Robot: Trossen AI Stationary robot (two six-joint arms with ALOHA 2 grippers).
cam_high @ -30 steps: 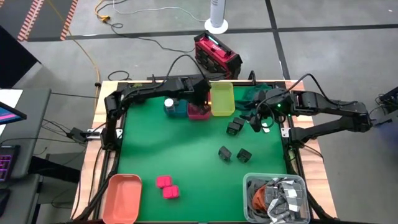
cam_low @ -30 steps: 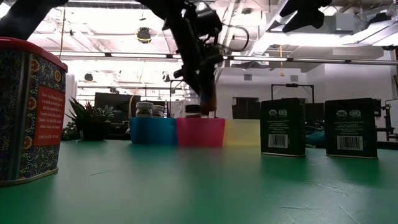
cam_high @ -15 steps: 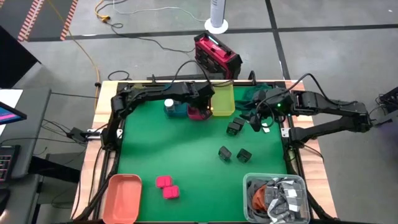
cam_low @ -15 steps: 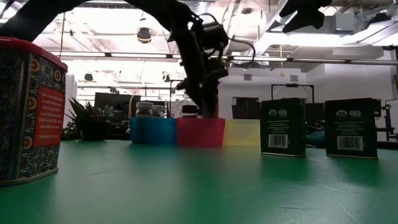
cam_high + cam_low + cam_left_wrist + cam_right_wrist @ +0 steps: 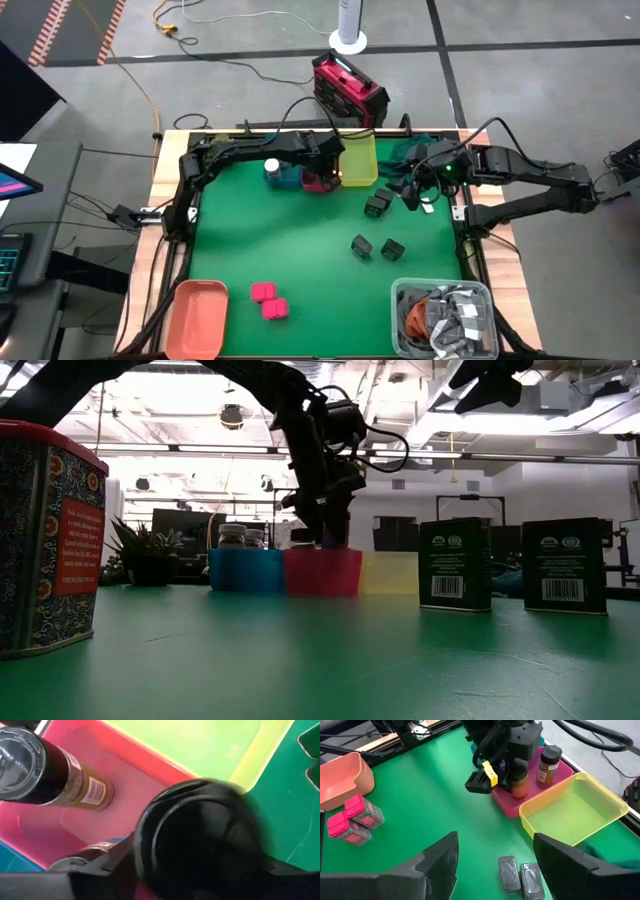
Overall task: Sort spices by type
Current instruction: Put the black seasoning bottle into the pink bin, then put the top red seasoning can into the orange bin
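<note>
My left gripper (image 5: pixel 322 168) is over the pink bin (image 5: pixel 318 184) at the table's far edge, opening around a dark-capped jar (image 5: pixel 519 782) that reaches down into that bin. A second dark-capped jar (image 5: pixel 548 764) stands in the same bin. A white-capped jar (image 5: pixel 271 166) stands in the blue bin (image 5: pixel 284 178). The yellow bin (image 5: pixel 358 160) holds nothing. Four black boxes (image 5: pixel 377 205) (image 5: pixel 361 246) (image 5: pixel 392 249) stand on the green mat. Two pink blocks (image 5: pixel 268 300) lie near the table's near edge. My right gripper (image 5: pixel 412 195) is open and hovers near the far right, above one black box. My left gripper is letting go of the dark-capped jar at its top end, near the cap (image 5: pixel 200 840), opening its two fingers. They come from above, pointing down. The jar stays upright with its lower end (image 5: pixel 519 795) inside the pink bin; whether it touches the bin's floor cannot be told.
A salmon tray (image 5: pixel 198 315) sits at the near left corner. A grey bin of packets with orange cord (image 5: pixel 445 318) is at the near right. Dark green cloth (image 5: pixel 400 152) lies beside the yellow bin. Open green mat lies in the middle.
My left gripper has gone down with the dark-capped jar, from above the pink bin's rim to inside the bin, and shifted slightly toward the table's right. It has begun to open around the jar. My right arm has kept still.
</note>
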